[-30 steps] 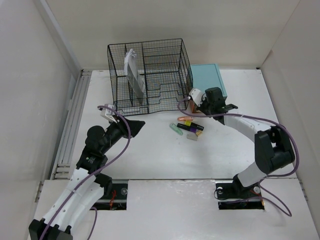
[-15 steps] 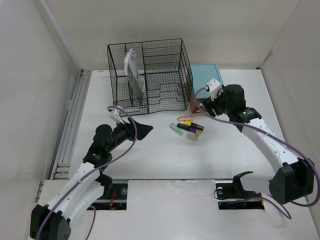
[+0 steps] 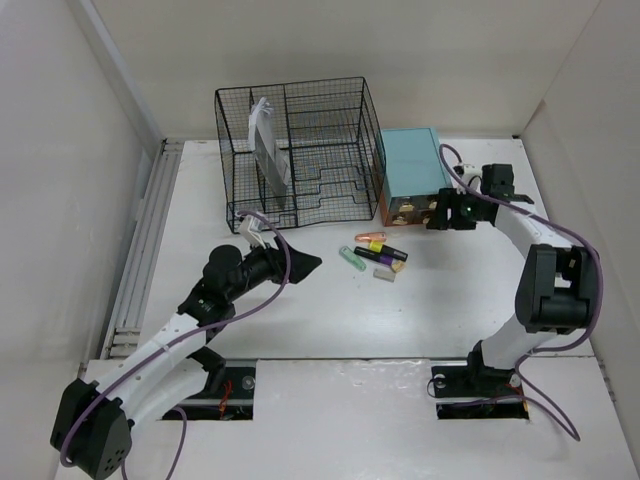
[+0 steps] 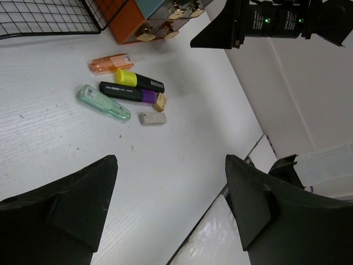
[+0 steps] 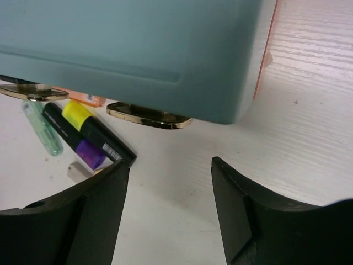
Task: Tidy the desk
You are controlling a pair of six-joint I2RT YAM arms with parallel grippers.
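Observation:
The white desk (image 3: 330, 320) carries a cluster of pens at its middle: an orange highlighter (image 3: 370, 238), a yellow-capped black marker (image 3: 388, 250), a green pen (image 3: 350, 259) and a small grey eraser (image 3: 384, 273). My left gripper (image 3: 300, 264) hangs open just left of them, nothing between its fingers. In the left wrist view the gripper (image 4: 171, 160) is over bare desk, with the pens (image 4: 129, 93) ahead. My right gripper (image 3: 437, 212) stands open at the front right corner of the teal drawer box (image 3: 412, 172). In the right wrist view the gripper (image 5: 170, 163) is empty below a gold drawer handle (image 5: 149, 116).
A black wire-mesh rack (image 3: 295, 150) stands at the back left of the box, with a grey notebook (image 3: 268, 150) upright in it. White walls close the desk at left, back and right. The box's wooden drawer fronts (image 4: 132, 22) face the pens.
Both grippers have opened. The left arm has reached right toward the pens. The right arm has swung from the drawer fronts to the box's right front corner.

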